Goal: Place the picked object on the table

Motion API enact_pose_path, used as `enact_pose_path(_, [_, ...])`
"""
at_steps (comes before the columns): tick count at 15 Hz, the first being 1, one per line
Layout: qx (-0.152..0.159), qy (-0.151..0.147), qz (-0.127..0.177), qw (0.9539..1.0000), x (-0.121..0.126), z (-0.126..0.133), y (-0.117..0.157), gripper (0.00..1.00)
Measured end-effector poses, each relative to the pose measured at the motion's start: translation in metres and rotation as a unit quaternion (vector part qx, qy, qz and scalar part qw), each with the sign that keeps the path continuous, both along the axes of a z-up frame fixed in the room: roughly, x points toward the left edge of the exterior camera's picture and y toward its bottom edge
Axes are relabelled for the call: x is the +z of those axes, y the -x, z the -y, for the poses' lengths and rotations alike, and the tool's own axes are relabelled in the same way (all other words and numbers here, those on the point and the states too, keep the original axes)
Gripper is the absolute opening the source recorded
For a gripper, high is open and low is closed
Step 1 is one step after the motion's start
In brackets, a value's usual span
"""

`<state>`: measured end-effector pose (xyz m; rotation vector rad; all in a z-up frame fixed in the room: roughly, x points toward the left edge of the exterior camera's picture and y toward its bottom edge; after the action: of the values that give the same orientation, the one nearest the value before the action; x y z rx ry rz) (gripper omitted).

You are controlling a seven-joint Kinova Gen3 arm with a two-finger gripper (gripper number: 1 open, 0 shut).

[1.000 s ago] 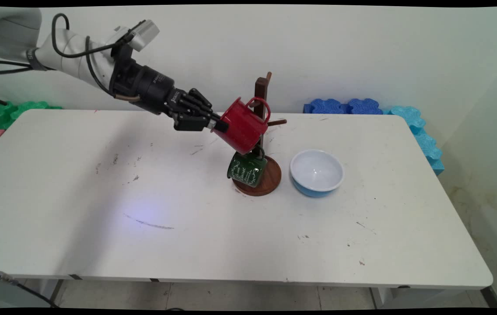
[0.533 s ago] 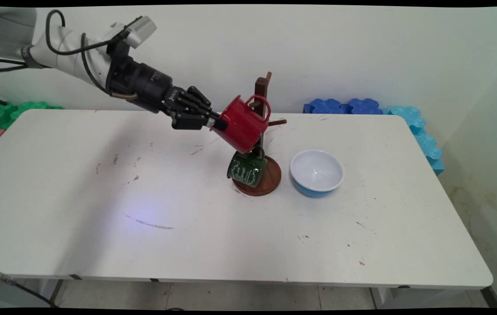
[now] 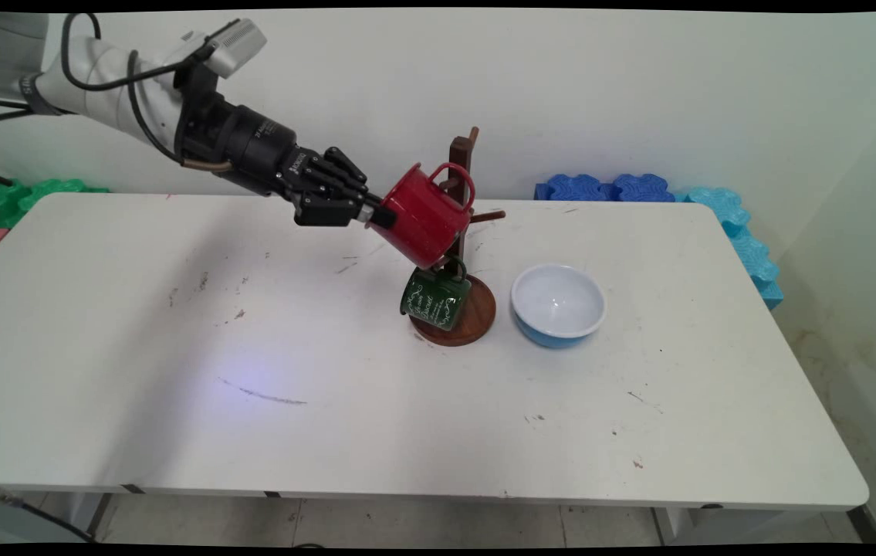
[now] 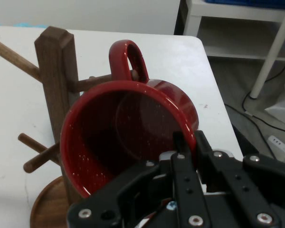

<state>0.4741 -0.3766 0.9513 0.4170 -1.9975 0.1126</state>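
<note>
Table (image 3: 175, 432): empty red mug (image 3: 424, 216) in tool (image 3: 377, 217)

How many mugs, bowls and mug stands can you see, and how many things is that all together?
Mugs: 2, the shiny red enamel mug pinched at its rim by the black two-finger gripper, and the dark green mug with white lettering.
Bowls: 1, the round blue bowl with a white inside.
Mug stands: 1, the dark wooden mug stand with pegs.
Total: 4.
</note>
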Motion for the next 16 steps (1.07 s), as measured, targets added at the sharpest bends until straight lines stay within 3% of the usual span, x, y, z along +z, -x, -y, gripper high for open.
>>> enact_pose_path(16, [-0.004, 0.008, 0.019, 0.9998, 0.013, -0.038, -0.007, 0.0])
